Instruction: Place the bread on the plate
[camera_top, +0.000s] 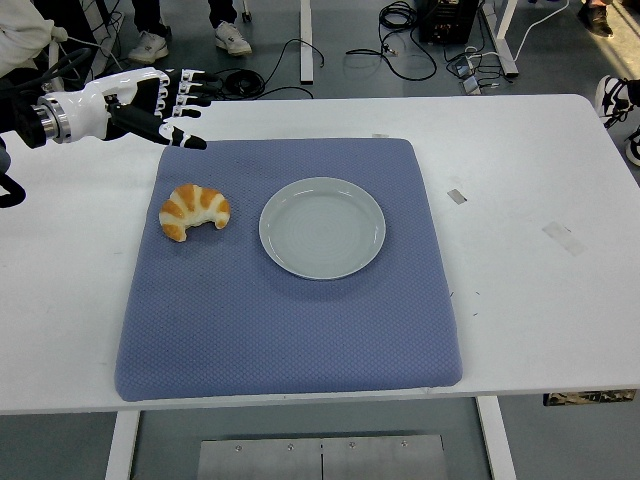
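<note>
A golden croissant (194, 210) lies on the left part of the blue mat (290, 320). To its right, an empty pale grey plate (322, 227) sits near the mat's middle. My left hand (170, 105) reaches in from the left edge, hovering above the mat's far left corner, beyond the croissant and apart from it. Its fingers (195, 93) are spread and hold nothing. The right arm does not show.
The white table (530, 200) carries small tape marks (563, 237) on its right side. Behind the table, cables (250, 80) lie on the floor and a person's shoes (232, 38) stand at the top left.
</note>
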